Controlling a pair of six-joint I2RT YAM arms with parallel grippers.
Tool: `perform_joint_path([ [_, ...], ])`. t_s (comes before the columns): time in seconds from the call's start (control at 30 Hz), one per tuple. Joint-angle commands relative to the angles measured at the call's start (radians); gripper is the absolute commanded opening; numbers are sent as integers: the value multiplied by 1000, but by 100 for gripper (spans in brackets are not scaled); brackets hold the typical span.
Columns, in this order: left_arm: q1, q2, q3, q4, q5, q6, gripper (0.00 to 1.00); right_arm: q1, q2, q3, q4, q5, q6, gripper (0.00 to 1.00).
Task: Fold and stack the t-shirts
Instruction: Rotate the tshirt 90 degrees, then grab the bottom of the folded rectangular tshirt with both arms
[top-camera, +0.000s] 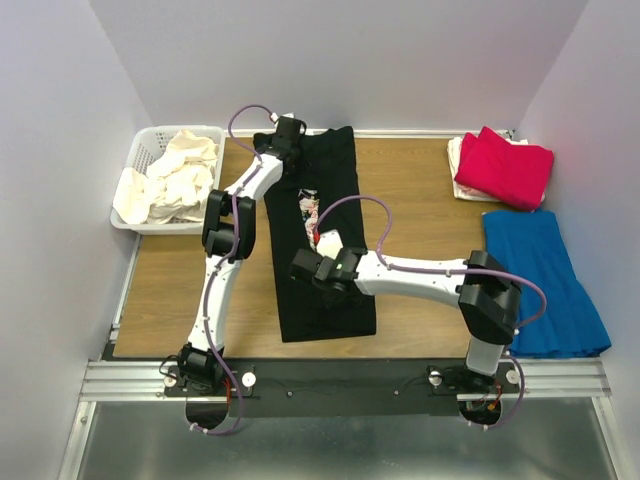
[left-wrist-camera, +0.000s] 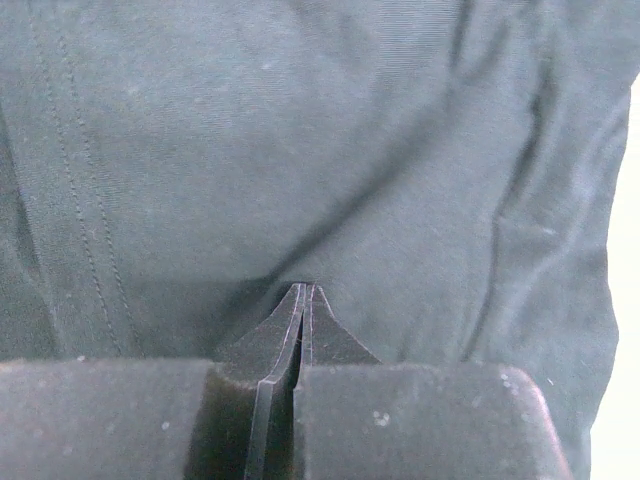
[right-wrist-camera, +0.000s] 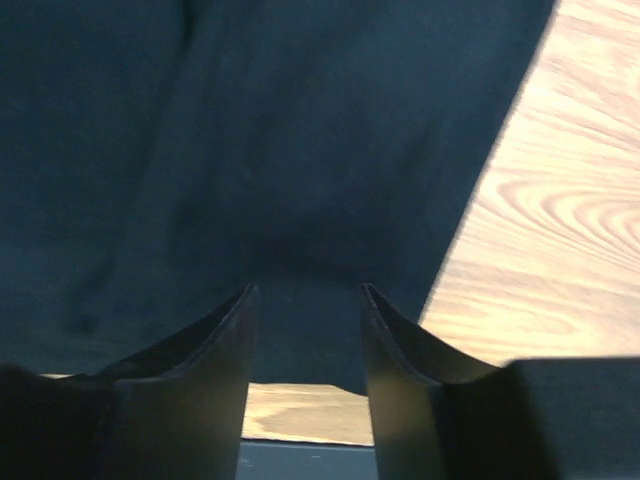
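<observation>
Black shirt (top-camera: 320, 250): mid-table, a long lengthwise strip. Left gripper (left-wrist-camera: 303, 290): pressed together, resting on cloth near the far end. Right gripper (right-wrist-camera: 305, 290): spread at the right edge (nothing gripped). Step: probably crosswise fold. Next: right must close on cloth first.

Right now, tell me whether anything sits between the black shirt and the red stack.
Nothing visible does. Only bare table lies between the black shirt and the red stack at the far right. The right arm crosses nearer the bases, and the blue cloth lies nearer than the stack, both off that line.
</observation>
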Motion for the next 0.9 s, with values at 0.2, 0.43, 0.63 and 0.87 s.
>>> perform_joint_path([
  [0.2, -8, -257, -128, 20, 34, 101, 8, -148, -47, 4, 117, -194, -51, 47],
  [0.43, -14, -473, -478, 15, 44, 94, 8, -245, -179, -173, 194, -304, 2, 42],
  [0.63, -40, -648, -686, 13, 6, 129, 8, -249, -243, -279, 240, -389, 16, 42],
  [0.87, -92, -803, -925, 20, 30, 115, 8, -251, -245, -330, 290, -428, -8, 41],
])
